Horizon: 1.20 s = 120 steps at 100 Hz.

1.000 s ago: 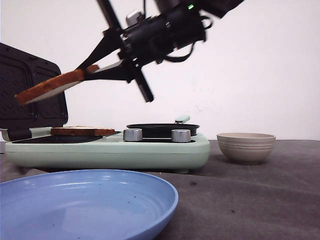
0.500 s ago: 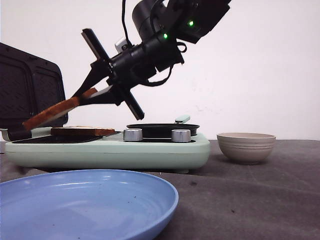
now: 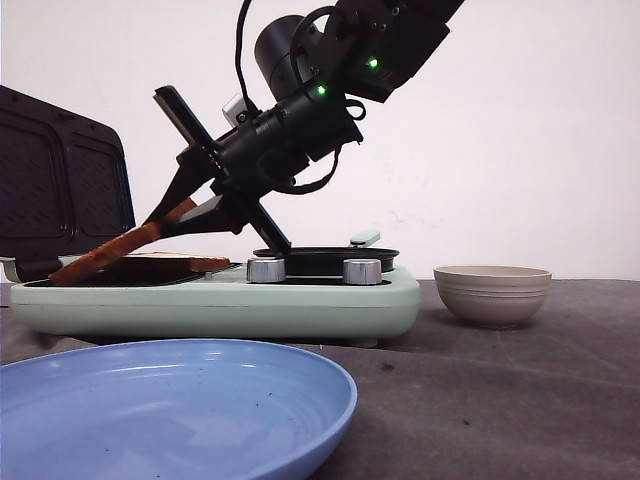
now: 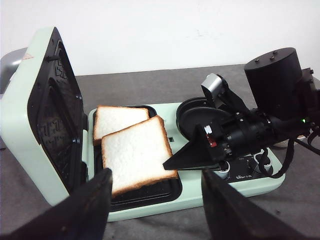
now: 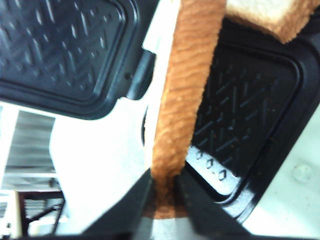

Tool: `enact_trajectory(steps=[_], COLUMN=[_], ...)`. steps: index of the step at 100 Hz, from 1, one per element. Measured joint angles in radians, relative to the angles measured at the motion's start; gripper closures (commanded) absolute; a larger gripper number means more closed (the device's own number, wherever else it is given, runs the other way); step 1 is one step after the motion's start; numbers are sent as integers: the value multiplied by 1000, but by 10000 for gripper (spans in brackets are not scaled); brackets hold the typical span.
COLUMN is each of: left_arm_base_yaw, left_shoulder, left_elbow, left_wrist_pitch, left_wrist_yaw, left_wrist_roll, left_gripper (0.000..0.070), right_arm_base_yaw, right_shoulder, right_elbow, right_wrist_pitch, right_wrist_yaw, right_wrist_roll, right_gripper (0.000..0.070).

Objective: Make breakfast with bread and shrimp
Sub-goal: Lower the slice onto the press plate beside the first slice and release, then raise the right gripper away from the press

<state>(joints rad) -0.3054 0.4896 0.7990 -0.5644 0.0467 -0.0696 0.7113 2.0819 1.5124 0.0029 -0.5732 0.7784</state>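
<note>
Black right end effector [image 3: 165, 222] angles steeply down, clamped on 1 tilted bread slice [image 4: 136, 156].

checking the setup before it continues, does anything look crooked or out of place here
Only the held bread slice: the right end effector grips one edge, so it slopes down onto the grill plate, partly overlapping the flat slice. No spills or damage visible.

- The right claw [image 3: 172, 215] pinches one bread slice [image 4: 136, 153] by its edge, above the sandwich maker [image 3: 215, 296] on the worktop [image 3: 500, 400]
- That slice slopes down from the claw, its far end down at the grill plate's edge by the lid hinge, the second slice [image 4: 116, 118] lying flat behind it
- Open lid [image 3: 60, 185]: beyond the claw, upright
- Plate [image 3: 170, 405]: below the claw, nearest the camera
- Bowl [image 3: 492, 293]: well right of the claw
</note>
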Motion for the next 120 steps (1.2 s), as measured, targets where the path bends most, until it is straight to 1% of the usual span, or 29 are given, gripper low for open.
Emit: enact_trajectory(steps=[3, 5, 16, 25, 39, 56, 77, 87, 109, 120], left_arm_base_yaw=[0, 0, 0, 0, 0, 0, 0, 0, 0, 0], left_shoulder=[0, 0, 0, 0, 0, 0, 0, 0, 0, 0], left_elbow=[0, 0, 0, 0, 0, 0, 0, 0, 0, 0], left_wrist_pitch=[0, 0, 0, 0, 0, 0, 0, 0, 0, 0], left_wrist_yaw=[0, 0, 0, 0, 0, 0, 0, 0, 0, 0], left_wrist_roll=[0, 0, 0, 0, 0, 0, 0, 0, 0, 0], left_gripper=[428, 428, 428, 428, 428, 428, 428, 428, 427, 428], right_arm_base_yaw=[2, 3, 4, 5, 5, 8, 11, 11, 12, 13], right_shoulder=[0, 0, 0, 0, 0, 0, 0, 0, 0, -4], right_elbow=[0, 0, 0, 0, 8, 75, 208, 247, 270, 273], right_wrist_pitch=[0, 0, -1, -1, -19, -133, -349, -426, -472, -484], right_wrist_yaw=[3, 4, 4, 4, 2, 4, 98, 119, 132, 180], right_wrist_roll=[-6, -11, -20, -25, -32, -71, -193, -244, -298, -328], right_gripper=[414, 401, 396, 350, 345, 341, 340, 340, 340, 340])
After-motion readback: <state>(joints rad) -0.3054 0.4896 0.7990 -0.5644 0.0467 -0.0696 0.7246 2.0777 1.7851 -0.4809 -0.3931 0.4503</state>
